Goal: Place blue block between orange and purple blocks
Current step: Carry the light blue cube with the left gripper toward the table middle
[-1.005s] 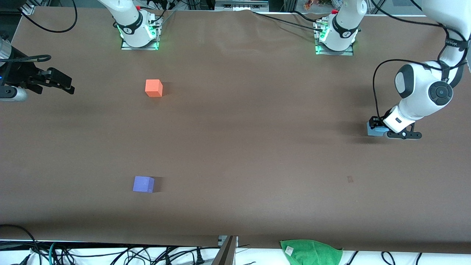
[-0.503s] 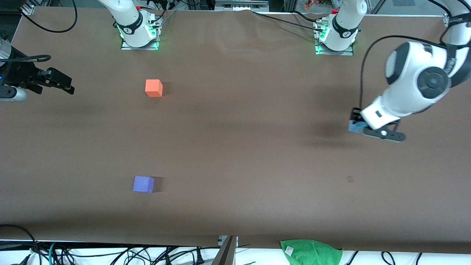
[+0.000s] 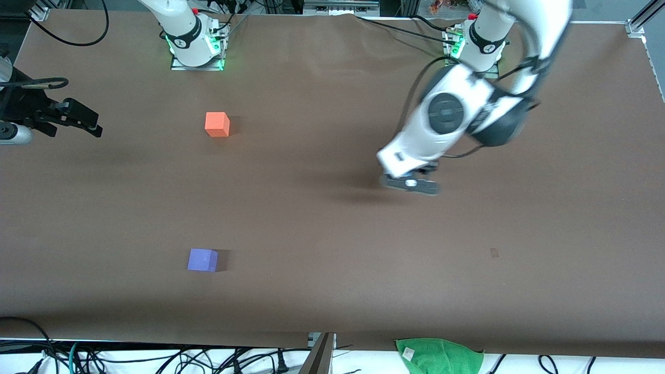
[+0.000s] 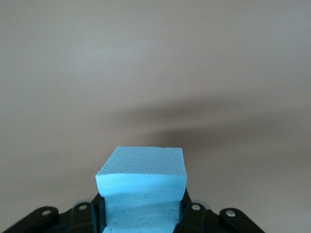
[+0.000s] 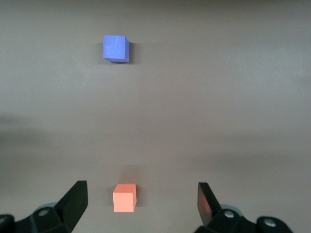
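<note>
While it hung clamped between the left gripper's (image 4: 143, 213) black fingers (image 4: 192, 213), the blue block (image 4: 142, 187) rode above bare tabletop, well apart from the orange block (image 3: 217, 124) toward the right arm's end of the table. Seen from the left wrist, its pebbled, matte faces and slightly ragged lower edge suggested foam: probably very light, a little yielding under pressure, and rough enough not to slip. The hold looked sound, pads pressed on two opposed flat sides with the cube's top face level and free; any regrasp would best use the same pair of parallel faces, squeezed gently so the foam was not dented. From the front camera the block itself was hidden under the left arm's wrist, whose shadow lay on the brown table (image 3: 332, 234) just below it. The purple block (image 3: 202, 259) sat nearer to the front camera than the orange block, almost in line with it, the gap between them wide and unoccupied, so the drop spot appeared easy to reach. The right gripper (image 5: 141, 201) waited with its fingers spread wide and empty, above the table just beside the orange block at the right arm's end.
</note>
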Controlling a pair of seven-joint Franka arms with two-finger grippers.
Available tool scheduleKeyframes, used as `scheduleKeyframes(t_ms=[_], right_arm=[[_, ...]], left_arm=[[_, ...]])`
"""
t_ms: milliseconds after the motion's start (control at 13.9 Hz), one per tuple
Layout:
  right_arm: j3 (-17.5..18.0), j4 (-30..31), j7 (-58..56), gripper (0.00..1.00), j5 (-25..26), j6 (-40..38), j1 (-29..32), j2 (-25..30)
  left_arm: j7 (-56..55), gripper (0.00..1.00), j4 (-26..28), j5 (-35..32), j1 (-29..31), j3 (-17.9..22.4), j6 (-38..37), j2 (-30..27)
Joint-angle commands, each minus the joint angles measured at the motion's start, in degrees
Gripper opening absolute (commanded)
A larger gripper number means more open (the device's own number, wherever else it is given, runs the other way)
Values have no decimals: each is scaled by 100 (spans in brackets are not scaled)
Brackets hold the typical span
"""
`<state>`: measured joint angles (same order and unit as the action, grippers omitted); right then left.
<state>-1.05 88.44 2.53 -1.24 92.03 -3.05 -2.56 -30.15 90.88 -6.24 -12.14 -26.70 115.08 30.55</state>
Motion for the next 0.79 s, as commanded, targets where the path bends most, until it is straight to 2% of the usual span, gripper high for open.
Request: scheduleKeyframes(t_ms=[0, 144, 359, 431, 503, 574, 718], right_arm=[[26, -125, 63, 100, 1, 148, 33, -96], [26, -134, 28, 100, 19, 412, 16, -533], [26, -187, 54, 100, 19, 422, 15, -553], [26, -187, 28, 100, 19, 430, 33, -553], [26, -196, -24, 100, 2, 439, 42, -570], [26, -196, -25, 100, 1, 474, 33, -684], [26, -204, -25, 100, 2, 492, -2, -790]], left_arm=[[-848, 23, -888, -700, -831, 261, 390, 1161], [-1709, 23, -879, -1193, -1333, 525, 1031, 1618], [-2091, 28, -888, -1336, -1782, 876, 1639, 1963], [-2091, 37, -888, -1336, -1783, 903, 1701, 1972], [-2047, 73, -888, -1353, -1783, 895, 1711, 1972], [-2012, 100, -888, -1362, -1748, 895, 1711, 1955], [-2021, 100, -862, -1362, -1669, 895, 1641, 1832]])
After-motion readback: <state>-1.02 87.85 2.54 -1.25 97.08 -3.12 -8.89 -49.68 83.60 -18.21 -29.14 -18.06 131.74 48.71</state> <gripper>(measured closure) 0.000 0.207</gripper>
